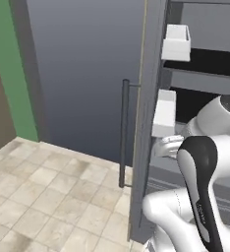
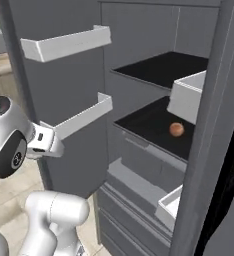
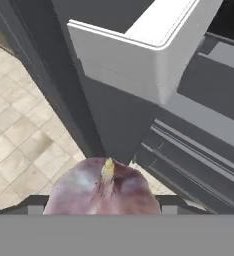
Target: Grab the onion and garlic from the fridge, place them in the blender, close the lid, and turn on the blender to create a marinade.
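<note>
While the fridge [image 2: 139, 75] is standing open in front of me, I am looking down the hand view at a purplish-pink bulb with a pale pointed tip, the garlic [image 3: 105, 189], sitting right at the bottom between where the fingertips would be. I am reading the end effector as clamped around it, jaws standing wide because the bulb is broad, though the fingertips themselves are hidden behind it. The hand is hanging just beside the lower white door bin [image 3: 139, 55], low and outside the shelves, which I am judging to be a carrying pose for taking the garlic clear of the door. In the right base view the onion [image 2: 176, 129] is resting alone on the lower black shelf [image 2: 144, 122], well back from the arm. My guess is that the garlic is going to the blender first and the onion is waiting for a second trip.
</note>
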Available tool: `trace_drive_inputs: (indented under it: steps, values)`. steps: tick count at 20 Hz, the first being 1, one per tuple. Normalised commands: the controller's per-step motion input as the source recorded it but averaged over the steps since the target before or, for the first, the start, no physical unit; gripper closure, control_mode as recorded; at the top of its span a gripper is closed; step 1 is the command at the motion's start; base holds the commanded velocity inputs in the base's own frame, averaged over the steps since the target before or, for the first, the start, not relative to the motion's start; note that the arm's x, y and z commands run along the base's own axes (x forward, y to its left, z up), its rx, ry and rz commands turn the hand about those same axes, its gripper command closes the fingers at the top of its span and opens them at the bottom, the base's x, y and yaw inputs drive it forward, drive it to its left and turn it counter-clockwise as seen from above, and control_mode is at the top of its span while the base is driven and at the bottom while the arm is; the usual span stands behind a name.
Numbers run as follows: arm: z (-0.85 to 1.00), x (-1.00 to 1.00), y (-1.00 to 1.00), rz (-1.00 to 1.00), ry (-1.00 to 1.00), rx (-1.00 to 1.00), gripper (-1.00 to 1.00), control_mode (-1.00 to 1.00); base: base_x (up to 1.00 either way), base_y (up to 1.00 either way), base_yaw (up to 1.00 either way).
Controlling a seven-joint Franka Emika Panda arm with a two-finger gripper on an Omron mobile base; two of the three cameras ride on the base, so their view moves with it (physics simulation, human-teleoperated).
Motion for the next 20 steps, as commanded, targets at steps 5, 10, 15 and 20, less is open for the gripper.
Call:
trace_drive_inputs:
  steps: [5,10,15,20]
  values:
    - [0.0,0.0,0.0,0.0,0.0,0.0,1.0,1.0,-0.82,0.12,0.87]
    - [0.0,0.0,0.0,0.0,0.0,0.0,1.0,1.0,-0.93,0.17,0.77]
    - [0.0,0.0,0.0,0.0,0.0,0.0,1.0,1.0,-0.54,0.08,0.76]
    - [0.0,0.0,0.0,0.0,0.0,0.0,1.0,1.0,0.56,0.37,0.54]
